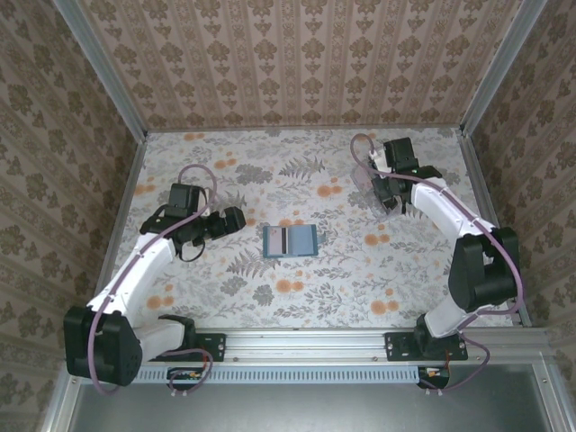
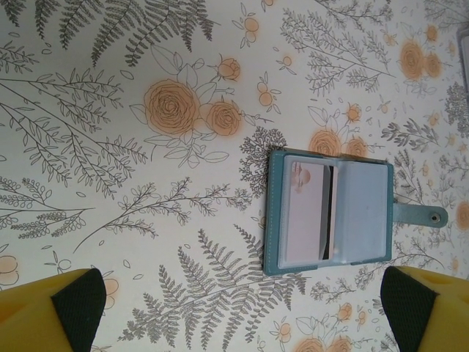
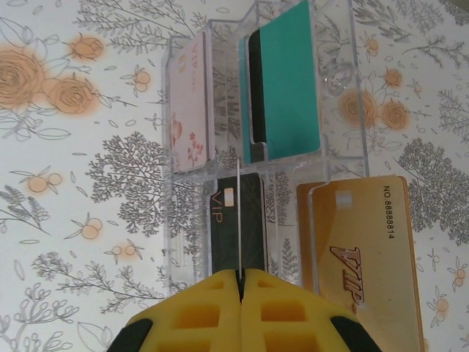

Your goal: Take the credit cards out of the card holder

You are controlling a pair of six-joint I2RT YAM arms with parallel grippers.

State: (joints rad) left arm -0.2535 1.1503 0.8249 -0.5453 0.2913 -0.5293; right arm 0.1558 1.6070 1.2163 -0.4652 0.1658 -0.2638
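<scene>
1. The holder (image 2: 363, 220) lies open and flat mid-surface, between the two arms. Its pockets face up, likely so cards can be slid out from above.
2. A pale card (image 2: 304, 213) sits in one clear pocket, with a dark stripe just beside it at the fold. By that, the task is not finished.
3. The left tool (image 2: 242, 312) hangs near the holder, its jaws wide apart and holding nothing. It looks placed to steady the holder or take the next card.
4. The right tool (image 3: 240, 290) has its pads pressed together on a thin card (image 3: 239, 220), seen edge-on. It holds the card upright over a clear rack (image 3: 344, 73) at the far right. I judge the upright hold lets the card drop into a slot.
5. The rack holds a teal card (image 3: 286, 81) and a gold card (image 3: 363, 257), among others.
6. The surface (image 1: 360, 279) is pale, printed with grey ferns and orange roses. Walls (image 1: 297, 63) papered in a brown damask enclose it, with a metal frame (image 1: 360, 340) along the near edge.
</scene>
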